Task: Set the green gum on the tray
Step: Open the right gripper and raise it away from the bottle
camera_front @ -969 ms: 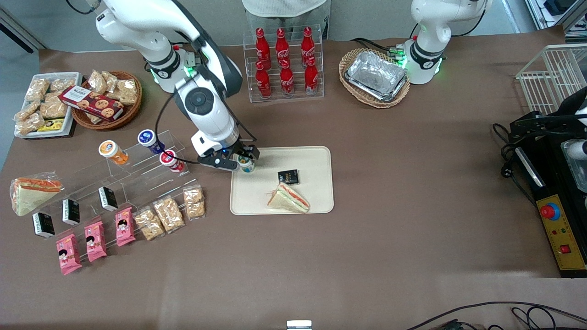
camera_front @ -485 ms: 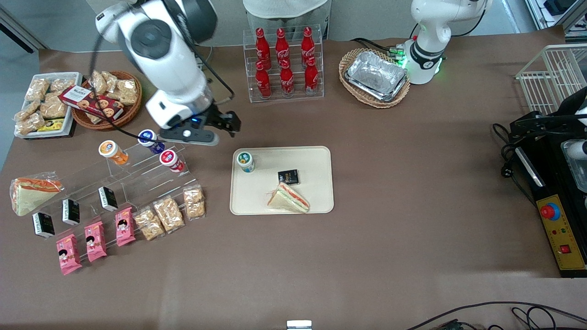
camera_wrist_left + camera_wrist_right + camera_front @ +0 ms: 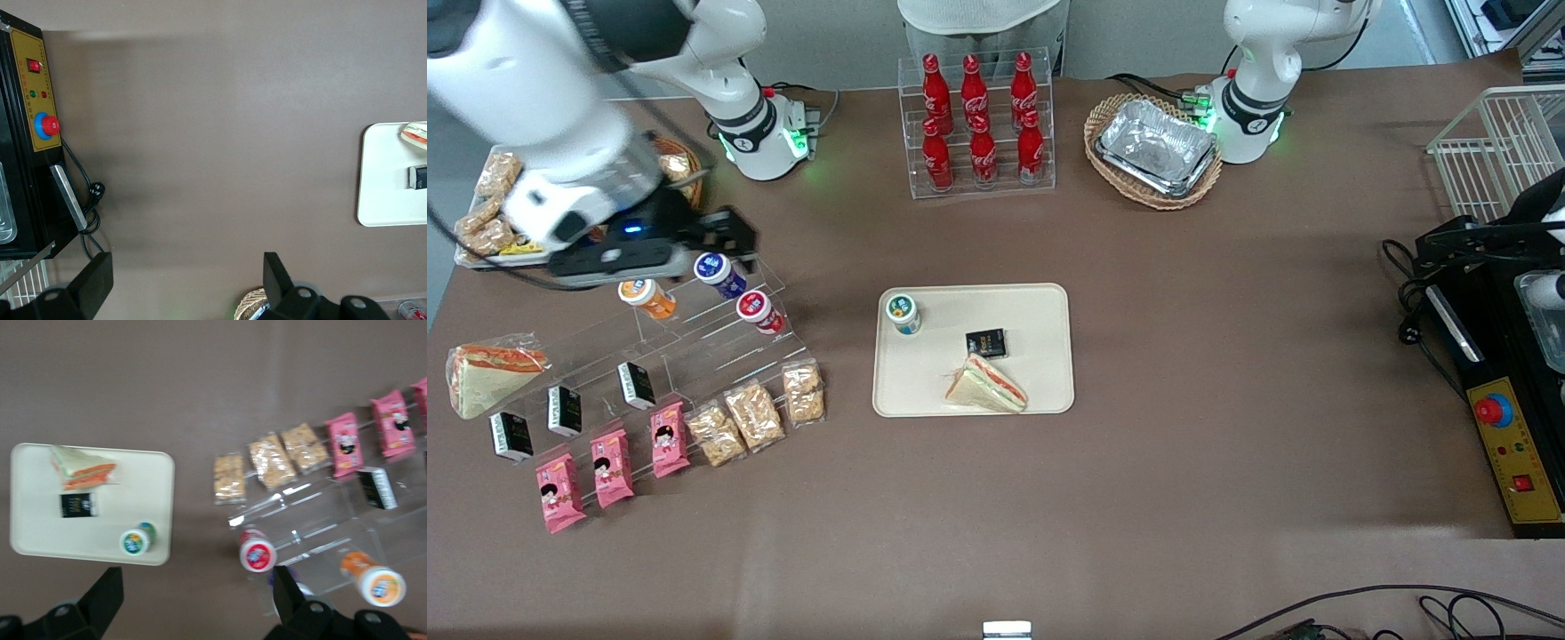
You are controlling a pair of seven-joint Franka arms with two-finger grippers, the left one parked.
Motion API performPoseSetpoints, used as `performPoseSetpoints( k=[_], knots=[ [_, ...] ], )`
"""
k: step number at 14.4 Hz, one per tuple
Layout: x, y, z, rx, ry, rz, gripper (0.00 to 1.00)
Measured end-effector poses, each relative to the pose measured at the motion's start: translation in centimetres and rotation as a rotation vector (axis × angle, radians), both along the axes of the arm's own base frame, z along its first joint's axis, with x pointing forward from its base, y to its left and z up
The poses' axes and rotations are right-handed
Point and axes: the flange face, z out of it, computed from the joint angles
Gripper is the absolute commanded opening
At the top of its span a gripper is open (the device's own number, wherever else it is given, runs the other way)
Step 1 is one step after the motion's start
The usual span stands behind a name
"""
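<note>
The green gum (image 3: 903, 313) stands upright on the cream tray (image 3: 1040, 307), in the tray's corner farthest from the front camera toward the working arm's end. Nothing holds it. In the right wrist view the green gum (image 3: 135, 541) shows its white, green-ringed lid on the tray (image 3: 27, 520). My gripper (image 3: 725, 236) hangs high above the clear tiered stand (image 3: 694, 320), well apart from the tray, toward the working arm's end. The gripper (image 3: 195, 587) is open, with nothing between its fingers.
The tray also holds a sandwich (image 3: 987, 385) and a black packet (image 3: 986, 342). Orange (image 3: 646, 296), blue-lidded (image 3: 718, 272) and red-lidded (image 3: 759, 311) bottles sit on the stand. Snack packs (image 3: 756, 413) lie nearer the camera. Cola bottles (image 3: 978, 120) and a foil-lined basket (image 3: 1153, 149) stand farther off.
The gripper let go of the green gum on the tray, opened, rose and swung away toward the working arm's end, over the stand. The gum stays upright where it was set.
</note>
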Motion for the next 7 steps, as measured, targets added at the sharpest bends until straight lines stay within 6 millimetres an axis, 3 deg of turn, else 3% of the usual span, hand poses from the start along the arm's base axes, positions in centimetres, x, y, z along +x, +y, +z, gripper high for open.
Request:
performPoseSetpoints(
  k=[4, 7],
  knots=[
    [1.1, -8.2, 0.4, -0.014, 0.018, 0.01, 1.0],
    [1.5, -11.7, 0.8, -0.017, 0.009, 0.021, 1.0]
  ],
)
